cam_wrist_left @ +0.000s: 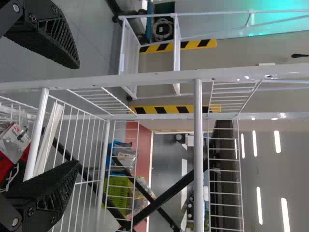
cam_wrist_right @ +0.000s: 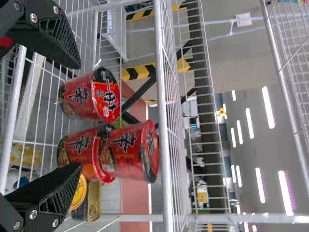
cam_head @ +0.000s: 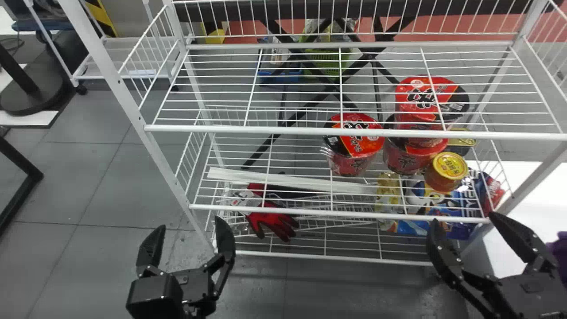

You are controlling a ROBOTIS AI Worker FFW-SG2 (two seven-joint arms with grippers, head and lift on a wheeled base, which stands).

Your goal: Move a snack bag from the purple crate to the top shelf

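Purple crate [cam_head: 560, 253] edges the head view, lamps [cam_wrist_right: 268, 107] both wrist views; left hand [cam_head: 190, 222], right hand [cam_head: 462, 217] spread.

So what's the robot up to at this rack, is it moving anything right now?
Nothing is being carried: the left gripper and right gripper are both open and empty in front of the wire rack. Something purple, perhaps the crate, is at the head view's right edge, beside the right arm. Three red cups, two of them stacked, stand on the rack, with a red glove lower down. The snack bag seems not yet picked up.
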